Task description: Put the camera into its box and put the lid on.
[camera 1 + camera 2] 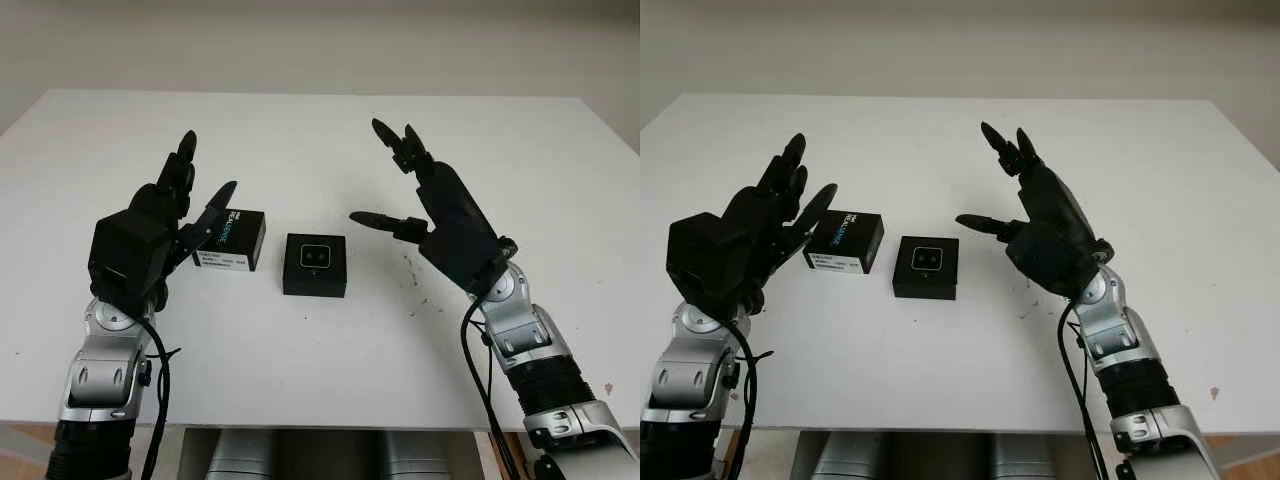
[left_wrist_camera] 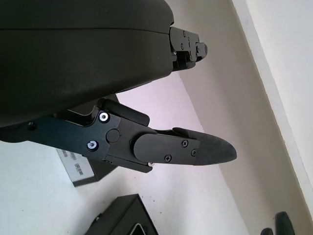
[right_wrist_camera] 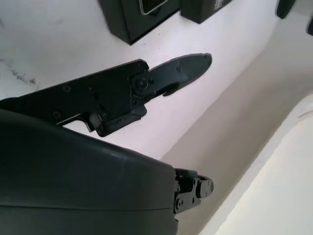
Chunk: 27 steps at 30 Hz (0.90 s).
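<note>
Your left hand [image 1: 160, 225] was up off the table [image 1: 300, 130] at about 9 o'clock, open and holding nothing. Its fingers were apart, and the thumb tip hung high above the table.

The lid [image 1: 232, 240] lay flat at about 10 o'clock from the box, just beside it, printed side up. Its long side ran across the table, with a small tilt.

The box [image 1: 315, 264] sat in the middle. The camera [image 1: 314, 257] looked like it was already inside, lens facing up at you. It looked square, so I could not tell a long side.

Your right hand [image 1: 430, 200] was up at about 3 o'clock, open too, fingers apart, holding nothing.

What could have gone wrong? I think that thumb could have bumped the lid and slid it away. The lid could also have gone on crooked and pushed the box.
</note>
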Available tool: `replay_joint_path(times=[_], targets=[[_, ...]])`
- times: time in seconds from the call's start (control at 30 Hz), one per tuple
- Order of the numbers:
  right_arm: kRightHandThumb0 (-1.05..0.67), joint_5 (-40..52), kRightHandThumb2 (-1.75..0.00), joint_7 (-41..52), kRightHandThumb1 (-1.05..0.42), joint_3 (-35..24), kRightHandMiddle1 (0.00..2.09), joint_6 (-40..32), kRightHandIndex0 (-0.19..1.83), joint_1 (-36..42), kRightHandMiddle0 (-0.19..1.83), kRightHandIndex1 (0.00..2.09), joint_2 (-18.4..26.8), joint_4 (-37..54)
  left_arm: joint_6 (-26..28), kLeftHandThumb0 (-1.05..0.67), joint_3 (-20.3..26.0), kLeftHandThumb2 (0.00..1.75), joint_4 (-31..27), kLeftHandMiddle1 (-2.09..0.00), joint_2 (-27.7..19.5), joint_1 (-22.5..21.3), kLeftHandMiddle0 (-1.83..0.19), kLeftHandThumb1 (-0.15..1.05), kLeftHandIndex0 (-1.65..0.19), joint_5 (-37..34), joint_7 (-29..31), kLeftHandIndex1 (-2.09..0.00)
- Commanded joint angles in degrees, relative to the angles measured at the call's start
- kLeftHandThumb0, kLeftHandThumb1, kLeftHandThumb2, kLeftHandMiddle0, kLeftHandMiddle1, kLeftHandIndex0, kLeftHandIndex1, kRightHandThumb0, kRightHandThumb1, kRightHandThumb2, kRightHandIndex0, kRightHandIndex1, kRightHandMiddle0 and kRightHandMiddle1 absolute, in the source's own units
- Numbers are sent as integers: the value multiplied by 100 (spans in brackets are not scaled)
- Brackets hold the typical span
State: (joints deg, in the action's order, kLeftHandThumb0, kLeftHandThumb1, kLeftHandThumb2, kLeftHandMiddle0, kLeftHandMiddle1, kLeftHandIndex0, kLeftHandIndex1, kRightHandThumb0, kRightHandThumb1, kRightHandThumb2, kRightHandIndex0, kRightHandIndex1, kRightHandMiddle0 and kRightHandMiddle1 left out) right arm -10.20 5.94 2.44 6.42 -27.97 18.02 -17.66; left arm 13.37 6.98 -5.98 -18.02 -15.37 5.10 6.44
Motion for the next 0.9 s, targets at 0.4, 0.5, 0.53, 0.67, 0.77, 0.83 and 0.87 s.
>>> replay_joint_path(times=[0.4, 0.5, 0.53, 0.67, 0.77, 0.83, 0.87], targets=[[-66, 1652, -29, 651, -105, -977, 3, -2034, -15, -182, -4, 4, -94, 1165, -2546, -76, -898, 3, 2495, -4, -2713, -2032, -7, 90, -6, 1127, 2266, -6], [-63, 1743, -32, 672, -105, -1018, 2, -2192, -16, -193, -6, 4, -67, 1264, -2698, -75, -1149, 3, 2757, -4, -2875, -2301, -5, 87, -5, 1467, 2422, -6], [-62, 1754, -32, 684, -105, -1026, 2, -2211, -16, -198, -6, 4, -52, 1266, -2800, -74, -1237, 3, 2859, -4, -2907, -2382, -5, 86, -4, 1579, 2443, -5], [-63, 1916, -32, 645, -105, -1177, 3, -2272, -16, -233, -5, 5, -91, 1272, -3537, -70, -1558, 4, 3536, -4, -2940, -2704, -3, 85, -1, 1931, 2336, -4], [-63, 1988, -37, 590, -105, -1252, 3, -2236, -14, -279, -6, 5, -86, 1256, -4070, -72, -1766, 5, 4036, -4, -2919, -2900, -1, 85, 1, 2214, 2091, -4], [-63, 2078, -44, 665, -105, -1311, 1, -2127, -16, -275, -9, 4, -66, 1234, -4352, -74, -1895, 5, 4360, -4, -2858, -2985, 1, 85, 3, 2372, 1909, -3], [-65, 2157, -47, 677, -105, -1365, 1, -2101, -18, -275, -10, 4, -97, 1223, -4442, -74, -1942, 5, 4485, -4, -2829, -3017, 2, 86, 4, 2426, 1829, -3]])
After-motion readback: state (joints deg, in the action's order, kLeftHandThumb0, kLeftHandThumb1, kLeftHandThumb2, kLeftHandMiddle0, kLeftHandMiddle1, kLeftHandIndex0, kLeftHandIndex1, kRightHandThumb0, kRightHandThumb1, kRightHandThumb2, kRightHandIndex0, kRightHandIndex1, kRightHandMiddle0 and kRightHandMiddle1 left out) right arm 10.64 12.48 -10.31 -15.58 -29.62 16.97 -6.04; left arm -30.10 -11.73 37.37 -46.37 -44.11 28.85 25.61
